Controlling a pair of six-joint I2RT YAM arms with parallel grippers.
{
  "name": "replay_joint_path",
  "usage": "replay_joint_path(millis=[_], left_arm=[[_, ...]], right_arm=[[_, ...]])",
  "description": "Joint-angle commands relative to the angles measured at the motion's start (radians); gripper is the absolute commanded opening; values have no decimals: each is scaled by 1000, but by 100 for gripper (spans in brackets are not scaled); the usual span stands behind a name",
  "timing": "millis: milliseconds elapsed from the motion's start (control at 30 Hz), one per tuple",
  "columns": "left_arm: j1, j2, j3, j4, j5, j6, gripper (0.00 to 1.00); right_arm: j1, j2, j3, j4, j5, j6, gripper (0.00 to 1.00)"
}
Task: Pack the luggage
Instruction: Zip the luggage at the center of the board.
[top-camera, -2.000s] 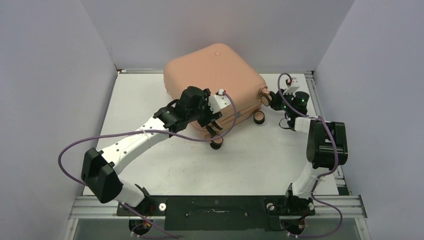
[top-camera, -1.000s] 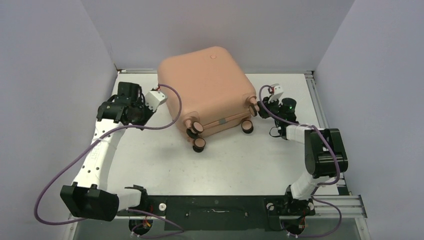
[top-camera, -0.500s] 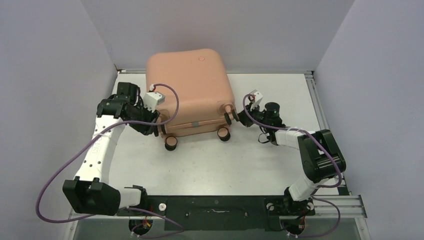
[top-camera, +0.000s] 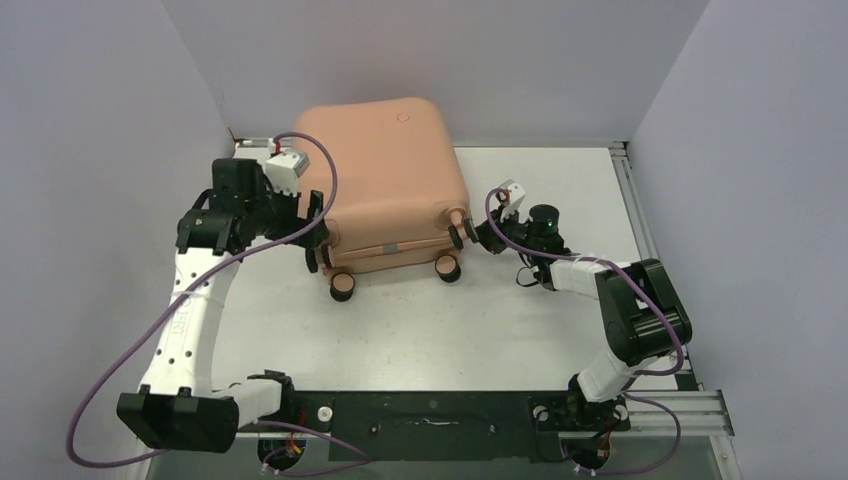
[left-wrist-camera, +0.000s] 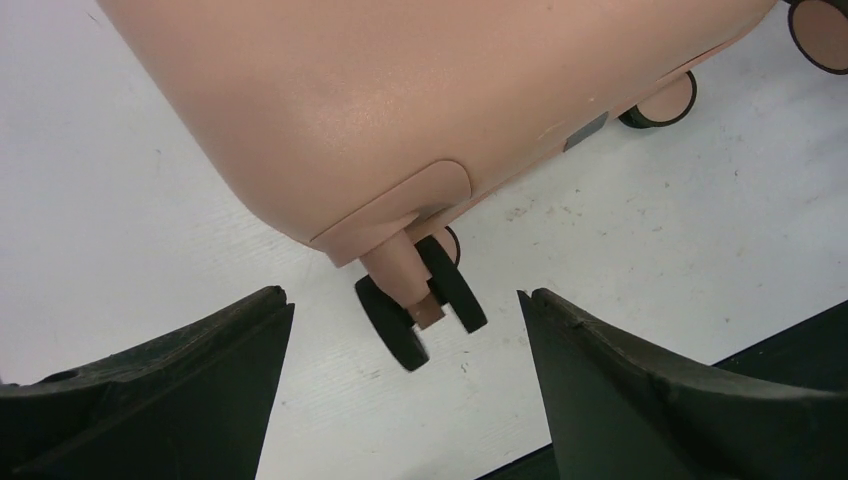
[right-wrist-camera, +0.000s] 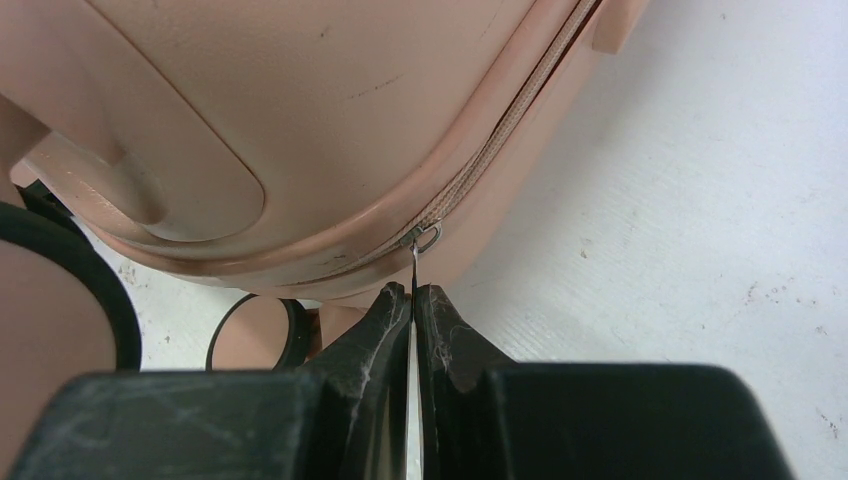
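top view, luggage: we saw the luggage (top-camera: 385, 180) lying shut on the table (top-camera: 450, 330), wheels on its near side, between the two arms.
top view, left gripper: left gripper (top-camera: 315, 225) sat at the luggage's left near corner, just beside the shell.
top view, right gripper: right gripper (top-camera: 472, 236) sat at the luggage's right near corner, against the wheel there; we couldn't read the jaws from here.
left wrist view, fingers: fingers (left-wrist-camera: 200, 370) were spread wide apart, holding nothing, one to each side of a caster wheel (left-wrist-camera: 452, 285) under the luggage's corner, not touching it.
right wrist view, fingers: fingers (right-wrist-camera: 370, 320) were pressed together, clamped on the zipper pull (right-wrist-camera: 420, 240) at the luggage's rounded corner.
right wrist view, zipper: zipper track (right-wrist-camera: 510, 130) ran up and right from the pull and looked closed; the other side we couldn't tell.
step: we judged this as zipping the luggage shut, pull in hand at the wheel-end corner.
next move: we'd say drag the pull along the seam round the corner, keeping the grip tight on the thin tab; the left gripper likely needs to brace the shell so the luggage doesn't roll or swing.
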Motion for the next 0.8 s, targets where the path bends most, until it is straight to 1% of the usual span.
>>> replay_joint_path(millis=[0, 100, 233, 300, 367, 400, 433, 500, 600, 667, 700, 767], left_arm=[[-76, 75, -44, 87, -127, -111, 88], [-103, 89, -66, 112, -217, -119, 88], [-103, 120, -62, 111, -215, -119, 87], [-109, 131, -67, 112, -209, -119, 81], [-110, 138, -76, 117, -217, -119, 70], [-110, 147, -79, 117, -216, -119, 67], [-111, 155, -80, 114, -210, -119, 66], [-110, 163, -82, 108, -185, -119, 66], [-117, 166, -85, 92, -168, -119, 69], [-119, 161, -96, 86, -165, -119, 70], [-120, 157, -110, 87, -164, -119, 70], [-119, 149, -144, 98, -163, -119, 64]], right_arm=[[30, -23, 33, 89, -56, -3, 5], [30, -31, 29, 90, -54, -8, 5], [30, -38, 29, 86, -51, -15, 5], [29, -39, 30, 85, -49, -17, 5], [28, -38, 32, 84, -47, -17, 5], [29, -38, 33, 83, -47, -17, 5], [28, -37, 33, 82, -46, -18, 5], [29, -35, 36, 79, -43, -21, 5], [28, -31, 40, 74, -41, -27, 5], [28, -29, 41, 75, -40, -28, 5], [28, -28, 42, 76, -40, -28, 5], [28, -25, 45, 74, -40, -29, 5]])
